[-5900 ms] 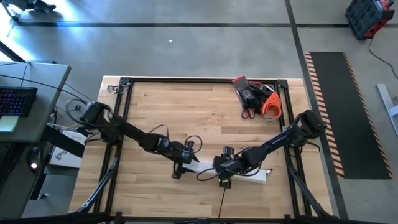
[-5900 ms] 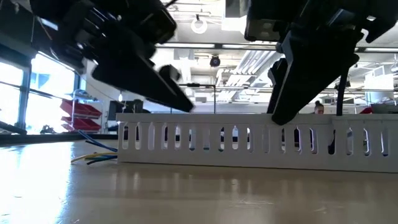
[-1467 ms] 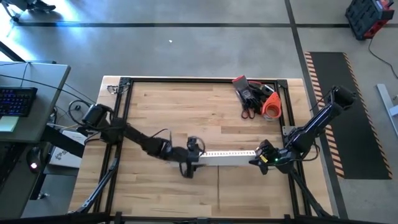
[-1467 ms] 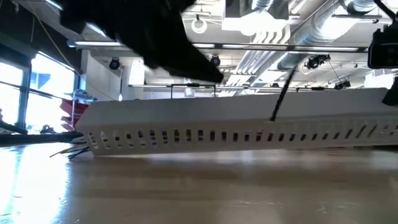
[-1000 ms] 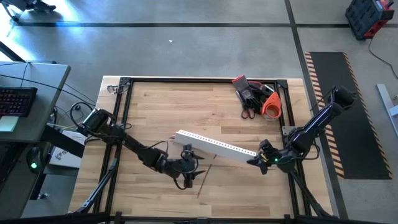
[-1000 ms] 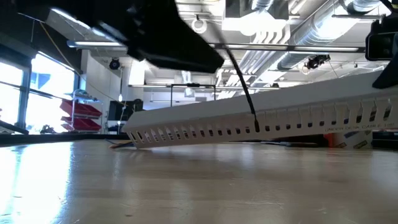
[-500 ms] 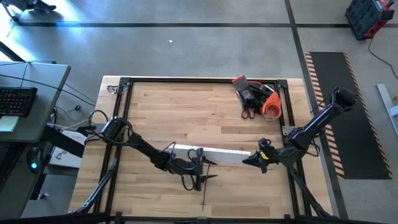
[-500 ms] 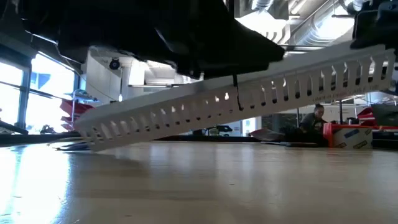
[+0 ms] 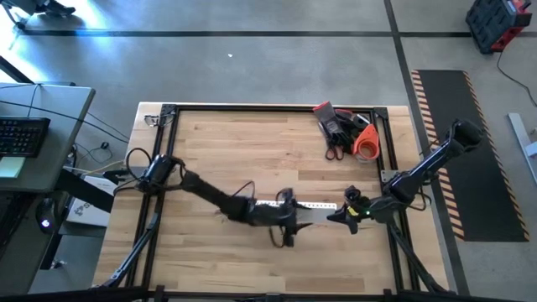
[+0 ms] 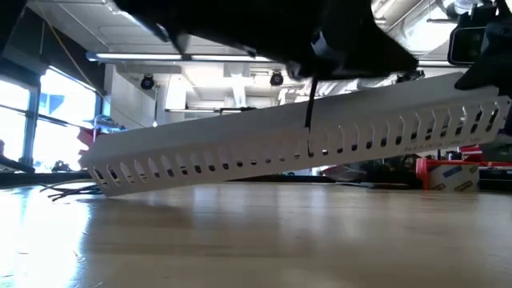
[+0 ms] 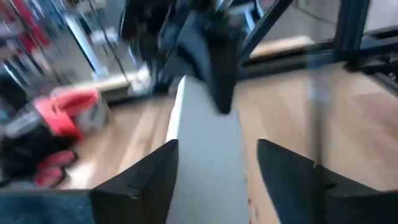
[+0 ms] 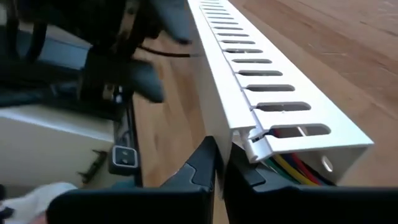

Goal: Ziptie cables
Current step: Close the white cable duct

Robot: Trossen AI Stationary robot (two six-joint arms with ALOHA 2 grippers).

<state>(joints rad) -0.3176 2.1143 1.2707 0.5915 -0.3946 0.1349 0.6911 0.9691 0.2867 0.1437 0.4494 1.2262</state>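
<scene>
A long white slotted channel strip (image 9: 302, 205) lies left to right near the table's middle. Coloured wires (image 12: 292, 165) show inside its right end. The thin loose cables (image 10: 68, 192) lie on the table beyond the strip's left end. My right gripper (image 9: 338, 216) is shut on the strip's right end. My left gripper (image 9: 285, 225) is open over the strip's right part, one finger on each side of the strip (image 11: 205, 155). My right gripper pinches one long edge of the strip (image 12: 219, 127) between its two fingers, right at the strip's right end, coming level from the table's right. The strip is tilted: its right end (image 10: 488, 108) is lifted and its left end (image 10: 96, 178) rests on the table. My left gripper straddles the strip from above; I cannot tell whether its fingers (image 11: 146, 180) touch it.
A heap of red, black and orange tools (image 9: 346, 130) lies at the far right corner. A thin black strand (image 10: 308, 112) hangs from the left arm in front of the strip. Bare wood lies toward the far and near edges.
My left gripper has gone toward the table's right edge, along the strip. The strip still runs left to right. Its right end, held by my right gripper, has risen while its left end stays on the table.
</scene>
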